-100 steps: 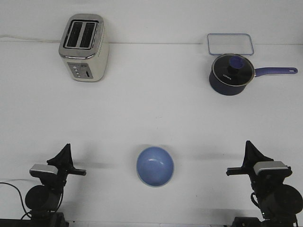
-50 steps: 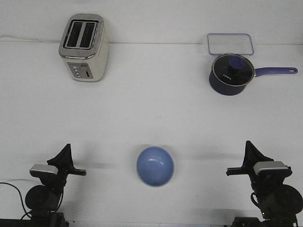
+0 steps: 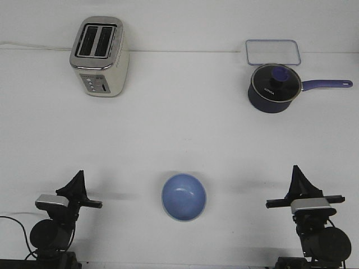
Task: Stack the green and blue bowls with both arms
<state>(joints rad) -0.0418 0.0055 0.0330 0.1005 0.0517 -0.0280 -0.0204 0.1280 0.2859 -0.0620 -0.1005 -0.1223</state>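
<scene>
The blue bowl (image 3: 184,196) sits upright, mouth up, with nothing visible inside; being round, it has no long axis. A pale rim beneath its near edge may be the green bowl, though I cannot tell. Left of the bowl is the left gripper (image 3: 74,183), right of it the right gripper (image 3: 297,179); both claws are together. Far beyond the bowl, rightward, stands a lidded saucepan (image 3: 273,88).

surface: white table (image 3: 179,134) | back: white wall (image 3: 179,22) | light: even, soft shadows
</scene>
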